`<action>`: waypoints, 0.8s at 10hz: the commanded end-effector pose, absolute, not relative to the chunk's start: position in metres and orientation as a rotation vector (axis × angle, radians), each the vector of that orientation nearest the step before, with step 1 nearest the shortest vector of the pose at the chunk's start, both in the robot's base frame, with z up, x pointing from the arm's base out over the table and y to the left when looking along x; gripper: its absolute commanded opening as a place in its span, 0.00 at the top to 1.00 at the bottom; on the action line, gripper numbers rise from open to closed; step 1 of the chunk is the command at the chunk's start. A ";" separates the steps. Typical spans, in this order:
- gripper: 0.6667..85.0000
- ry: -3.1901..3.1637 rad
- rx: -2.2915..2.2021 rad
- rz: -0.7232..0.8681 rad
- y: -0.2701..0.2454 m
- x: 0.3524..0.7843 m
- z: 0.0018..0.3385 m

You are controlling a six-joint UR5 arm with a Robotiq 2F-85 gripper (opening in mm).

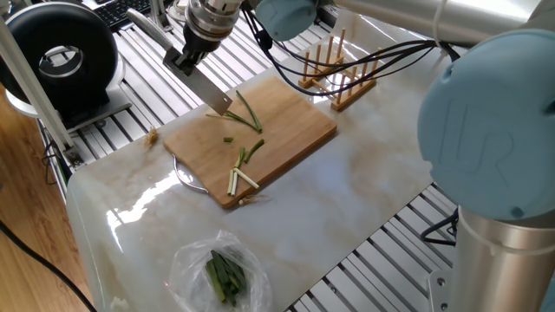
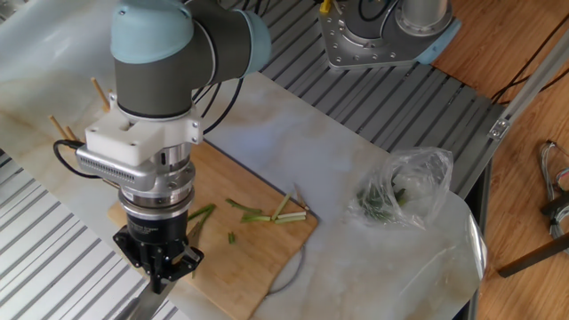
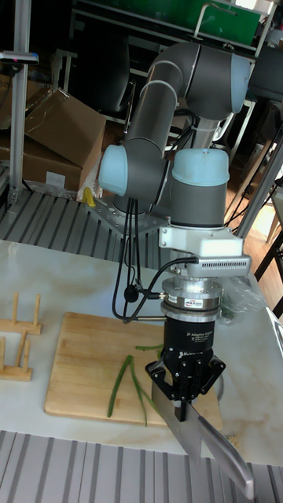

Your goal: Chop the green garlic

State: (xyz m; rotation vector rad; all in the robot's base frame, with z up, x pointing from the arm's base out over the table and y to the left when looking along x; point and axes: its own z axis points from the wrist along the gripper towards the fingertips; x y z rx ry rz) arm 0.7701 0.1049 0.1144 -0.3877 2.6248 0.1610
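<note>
Cut green garlic lies on the wooden cutting board point(image 1: 290, 126): two long green stalks point(image 1: 248, 113) at the far side, a short bit point(image 1: 228, 139) mid-board, and white and green sticks point(image 1: 239, 178) near the front edge. The other fixed view shows the same pieces point(image 2: 267, 213), and the tall view shows the green stalks point(image 3: 126, 383). My gripper point(image 1: 183, 62) is shut on a knife blade, near the handle. The blade point(image 1: 213, 94) slants down over the board's far-left edge, its tip just left of the long stalks and above them. In the tall view the gripper point(image 3: 183, 399) hangs over the board's front with the handle pointing forward.
A clear plastic bag of dark green leaves point(image 1: 221, 273) lies on the marble top in front of the board. A wooden peg rack point(image 1: 335, 68) stands behind the board. Under the board's front edge a metal ring point(image 1: 186, 178) pokes out. A black round device point(image 1: 62, 56) sits far left.
</note>
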 end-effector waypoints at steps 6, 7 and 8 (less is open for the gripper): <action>0.99 2.614 -0.382 0.162 0.103 0.773 0.116; 0.99 2.617 -0.377 0.152 0.101 0.773 0.116; 0.99 2.620 -0.377 0.147 0.100 0.773 0.115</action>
